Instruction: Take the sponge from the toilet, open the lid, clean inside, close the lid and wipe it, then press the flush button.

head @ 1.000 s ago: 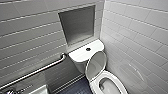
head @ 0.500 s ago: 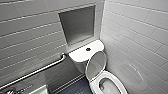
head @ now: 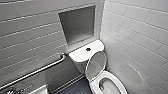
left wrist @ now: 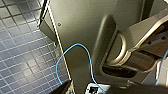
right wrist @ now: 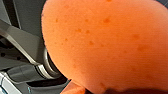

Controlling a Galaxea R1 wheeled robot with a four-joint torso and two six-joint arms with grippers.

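The sponge hung close before the right wrist camera, seemingly pinched in the right claw (the grip itself was hidden). The lid stood raised against the tank and the bowl lay open. Cleaning inside seemed the step in hand, which would call for lowering the sponge past the rim. The left claw stood open.
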